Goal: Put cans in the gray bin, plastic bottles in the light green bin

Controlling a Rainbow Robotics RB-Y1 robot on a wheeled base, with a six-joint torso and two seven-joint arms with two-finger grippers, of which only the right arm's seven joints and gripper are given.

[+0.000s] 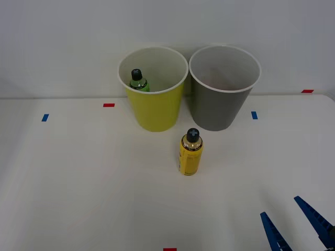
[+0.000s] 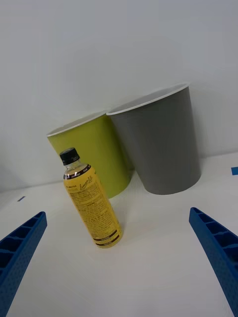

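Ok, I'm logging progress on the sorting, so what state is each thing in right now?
green bottle: inside the light green bin, upright, cap on.
yellow bottle: standing upright on the table, cap on, in front of both bins, not held.
light green bin: upright, holds the green bottle.
gray bin: upright, nothing seen inside.
right hand: open, holding nothing, short of the yellow bottle.
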